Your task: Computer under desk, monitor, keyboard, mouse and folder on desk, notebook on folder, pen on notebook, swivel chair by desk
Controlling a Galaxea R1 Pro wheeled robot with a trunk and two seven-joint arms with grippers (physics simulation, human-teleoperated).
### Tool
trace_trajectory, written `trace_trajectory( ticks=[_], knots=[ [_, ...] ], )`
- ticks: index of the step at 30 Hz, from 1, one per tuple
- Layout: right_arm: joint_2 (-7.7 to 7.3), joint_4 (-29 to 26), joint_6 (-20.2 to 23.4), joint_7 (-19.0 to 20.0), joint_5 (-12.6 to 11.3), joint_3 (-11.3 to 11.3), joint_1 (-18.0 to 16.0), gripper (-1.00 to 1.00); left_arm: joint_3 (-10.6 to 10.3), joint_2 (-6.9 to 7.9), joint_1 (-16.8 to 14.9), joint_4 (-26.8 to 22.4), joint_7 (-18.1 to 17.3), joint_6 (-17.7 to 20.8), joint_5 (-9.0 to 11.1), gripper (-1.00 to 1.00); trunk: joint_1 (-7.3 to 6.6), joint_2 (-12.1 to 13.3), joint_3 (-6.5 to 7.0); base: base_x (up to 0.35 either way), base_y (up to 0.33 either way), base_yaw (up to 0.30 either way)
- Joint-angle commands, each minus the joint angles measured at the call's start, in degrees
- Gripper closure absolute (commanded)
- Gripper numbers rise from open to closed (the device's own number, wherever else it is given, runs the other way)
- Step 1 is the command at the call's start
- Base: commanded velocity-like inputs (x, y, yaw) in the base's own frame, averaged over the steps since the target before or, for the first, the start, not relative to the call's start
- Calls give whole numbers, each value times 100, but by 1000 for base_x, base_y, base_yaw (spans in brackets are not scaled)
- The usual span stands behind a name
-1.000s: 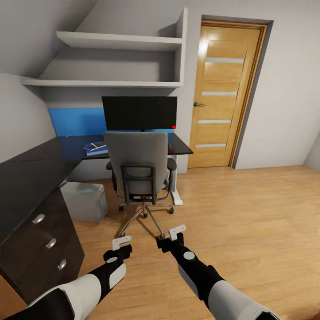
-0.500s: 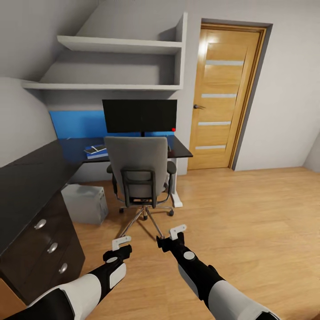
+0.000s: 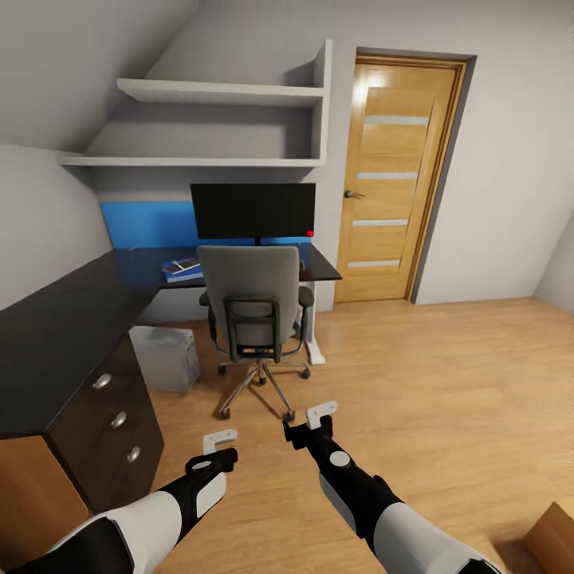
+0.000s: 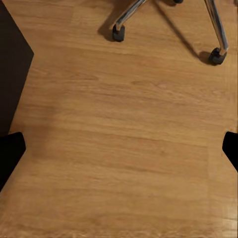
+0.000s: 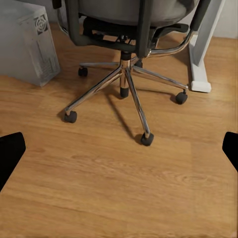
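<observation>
Bedroom wood floor (image 3: 446,375), door (image 3: 395,171) upper right. Swivel chair (image 3: 255,307) at frame center, tucked against desk (image 3: 64,335); monitor (image 3: 253,210) on desk behind it, computer (image 3: 166,357) underneath at left. Left gripper (image 3: 220,437) and right gripper (image 3: 321,412) low center, both spread, empty.
</observation>
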Motion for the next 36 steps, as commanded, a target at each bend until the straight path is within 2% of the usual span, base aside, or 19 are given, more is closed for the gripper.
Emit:
trace_trajectory(
  ticks=[1,2,8,14,16,19,22,24,27,31,36],
  knots=[
    [0,13,-31,-43,-61,44,-8,-100,-49,2,-3,-3,19,131,57,-100,-27,39,13,-249,0,0],
    [-59,13,-100,-44,-64,45,-8,-100,-65,-13,-3,-3,16,343,47,-100,-49,79,31,-42,0,0],
    [-119,176,-464,-271,-66,48,-8,-100,-74,-24,-3,40,10,373,63,-100,-181,320,139,-18,0,0],
    [-181,1116,-1246,-713,-83,49,-8,-100,-78,-39,134,317,-2,275,71,-100,-312,560,247,-3,0,0],
    [-213,1844,-2071,-816,-90,49,-6,-100,-72,-23,394,382,-5,12,72,-100,-356,640,282,-1,0,0],
    [-240,2195,-2586,-859,-111,46,10,-100,-70,-8,608,404,-2,-260,72,-100,-422,761,336,0,0,0],
    [-334,2418,-2985,-917,-210,50,268,-100,-68,3,957,420,6,-702,73,-100,-488,881,390,0,0,0],
    [-359,2457,-3062,-929,-262,51,432,-100,-68,4,1086,423,10,-844,73,-100,-532,961,426,0,0,0],
    [-391,2506,-3178,-946,-426,52,759,-100,-64,15,1471,426,17,-1089,73,-100,-598,1082,480,0,0,0],
    [-395,2520,-3194,-954,-551,55,903,-100,-68,69,1770,427,18,-1223,70,-100,-686,1242,552,0,0,0],
    [-400,2525,-3205,-957,-638,53,1098,-100,-72,199,2155,428,7,-1663,65,-100,-796,1443,642,0,0,0]
  ],
)
